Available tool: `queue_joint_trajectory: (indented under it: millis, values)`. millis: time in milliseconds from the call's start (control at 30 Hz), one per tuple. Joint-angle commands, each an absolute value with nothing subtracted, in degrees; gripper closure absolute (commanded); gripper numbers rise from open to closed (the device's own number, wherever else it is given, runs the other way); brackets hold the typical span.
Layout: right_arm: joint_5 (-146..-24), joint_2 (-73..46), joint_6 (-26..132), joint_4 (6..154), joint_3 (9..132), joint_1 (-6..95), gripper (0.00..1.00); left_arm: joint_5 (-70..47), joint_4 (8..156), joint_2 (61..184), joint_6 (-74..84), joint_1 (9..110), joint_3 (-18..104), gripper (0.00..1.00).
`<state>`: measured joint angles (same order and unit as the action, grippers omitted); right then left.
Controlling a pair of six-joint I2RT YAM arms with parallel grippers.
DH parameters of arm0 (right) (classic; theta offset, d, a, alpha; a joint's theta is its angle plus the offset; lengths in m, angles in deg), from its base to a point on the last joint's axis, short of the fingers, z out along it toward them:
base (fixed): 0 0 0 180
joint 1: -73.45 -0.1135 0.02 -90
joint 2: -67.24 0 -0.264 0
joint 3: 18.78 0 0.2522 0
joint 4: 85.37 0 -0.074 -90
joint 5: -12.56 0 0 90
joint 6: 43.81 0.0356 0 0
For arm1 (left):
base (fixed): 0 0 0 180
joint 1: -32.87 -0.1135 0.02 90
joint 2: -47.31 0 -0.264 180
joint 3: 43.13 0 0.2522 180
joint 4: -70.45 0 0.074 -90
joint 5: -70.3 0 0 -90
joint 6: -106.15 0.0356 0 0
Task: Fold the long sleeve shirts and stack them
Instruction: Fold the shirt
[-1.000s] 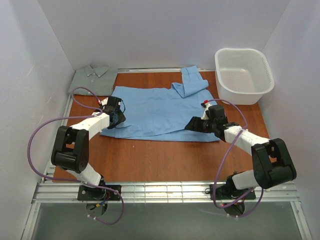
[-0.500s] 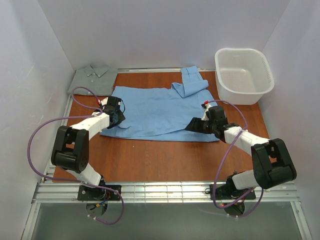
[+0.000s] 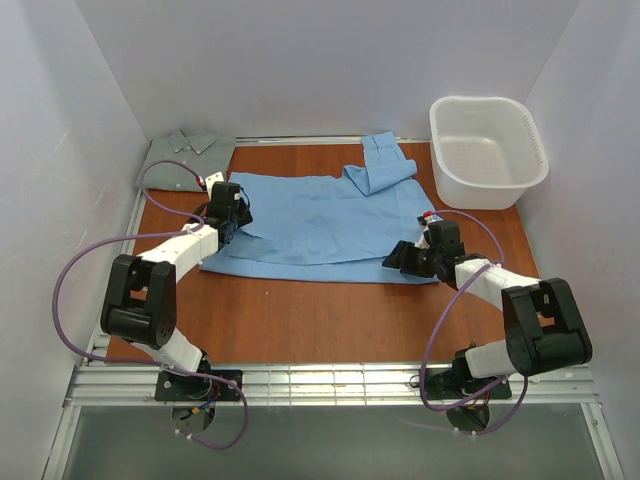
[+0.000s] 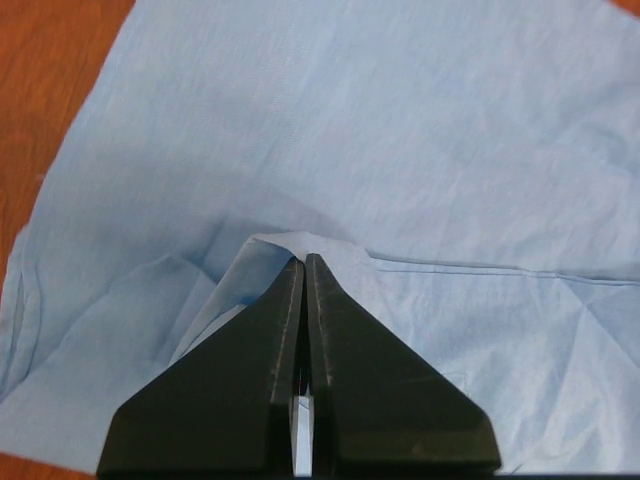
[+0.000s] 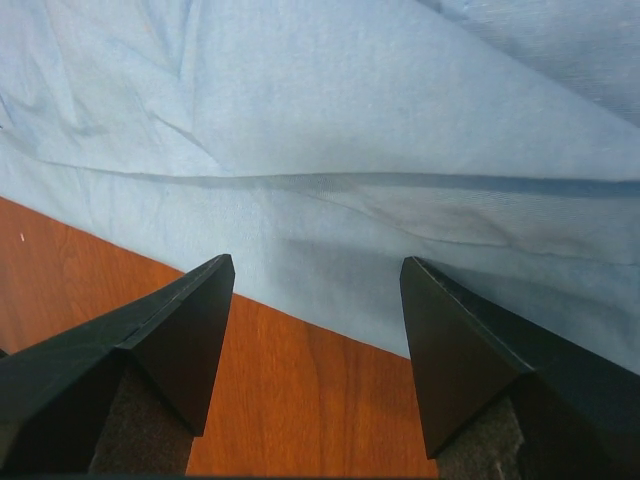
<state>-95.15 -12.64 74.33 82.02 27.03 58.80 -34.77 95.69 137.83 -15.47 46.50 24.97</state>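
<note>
**Left gripper climbing the frame, right gripper sliding down and outward**

Since a second ago, the left gripper (image 3: 238, 215) is travelling from the blue shirt's lower left corner toward the upper left of the overhead view. The right gripper (image 3: 397, 262) is drifting down and to the right, to the shirt's lower edge.

The left fingers (image 4: 285, 300) are pressing together with almost no gap, and a small peak of cloth is bunching at their tips. They are pinching the blue shirt (image 3: 320, 222), probably to drag that side inward for a fold. The right gripper (image 5: 315, 265) is hanging with its fingers spread wide and holding nothing. It is straddling the hem where the cloth meets the bare table (image 3: 300, 320), which looks like lining up for a fresh grip on that edge.

The blue shirt is lying spread across the middle of the table, mostly flat. One sleeve is doubling back toward the upper right, near the basket (image 3: 487, 150). Soft creases are running out from the left pinch, and a long shallow ridge is crossing the cloth in the right wrist view.

The grey shirt (image 3: 185, 155) is sitting in the upper left corner, collar showing and apparently already folded. It is just beyond the blue shirt, and I cannot tell whether the two are touching.
</note>
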Motion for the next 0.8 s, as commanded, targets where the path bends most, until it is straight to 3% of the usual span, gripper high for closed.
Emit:
queue_joint_trajectory:
  millis: [0,467,600,667,767]
  values:
    - [-95.2,-12.5,75.2,83.0,26.0,60.0,0.36,-37.4,89.2,134.9,-11.4,46.3,23.7,0.98]
    - [-98.1,-10.1,73.4,82.5,27.6,60.6,0.37,-45.6,91.8,140.3,-13.3,46.3,24.4,0.85]
    - [-99.1,-6.8,73.3,81.0,31.2,59.7,0.38,-44.8,95.6,137.8,-13.5,46.3,28.5,0.66]
    - [-100.5,-6.3,73.7,81.0,32.9,58.8,0.38,-43.3,97.6,134.5,-13.6,46.3,29.9,0.49]
    - [-103.2,-7.6,75.4,83.9,37.2,56.3,0.38,-37.0,97.7,130.4,-14.4,46.8,30.7,0.36]
